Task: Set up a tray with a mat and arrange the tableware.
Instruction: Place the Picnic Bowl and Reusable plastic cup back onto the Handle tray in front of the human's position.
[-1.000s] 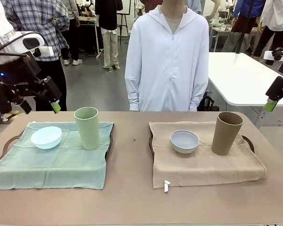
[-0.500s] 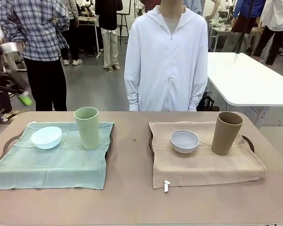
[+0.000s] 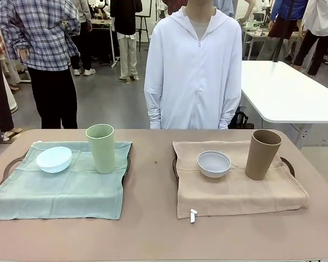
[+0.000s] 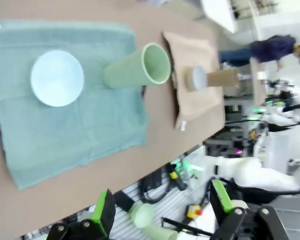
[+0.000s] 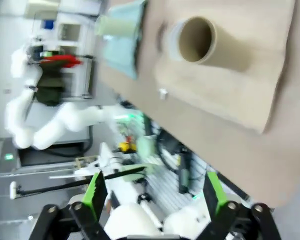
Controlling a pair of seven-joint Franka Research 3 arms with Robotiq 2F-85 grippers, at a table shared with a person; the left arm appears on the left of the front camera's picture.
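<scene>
In the front view a pale green mat [image 3: 60, 188] covers the left tray [image 3: 7, 164]; on it sit a pale blue bowl [image 3: 53, 159] and a pale green cup [image 3: 100, 148]. A tan mat [image 3: 238, 188] covers the right tray [image 3: 287, 162], bearing a white-grey bowl [image 3: 214, 164] and a tan-brown cup [image 3: 262, 154]. High above the table's near edge my left gripper [image 4: 162, 207] stands open, looking down on the blue bowl [image 4: 57, 78] and green cup [image 4: 137, 72]. My right gripper [image 5: 154, 195] is open too, well off the table, with the brown cup [image 5: 197, 40] far beyond its fingers.
A person in a white hooded top [image 3: 192, 71] stands at the far edge, arms down. A small white tag [image 3: 193, 216] hangs off the tan mat's front edge. A white table [image 3: 284, 93] stands behind at the right. Bare tabletop runs between the trays.
Both arms have drawn back out of the front view, the left one to the left and the right one to the right. Bowls, cups and mats have not moved.
</scene>
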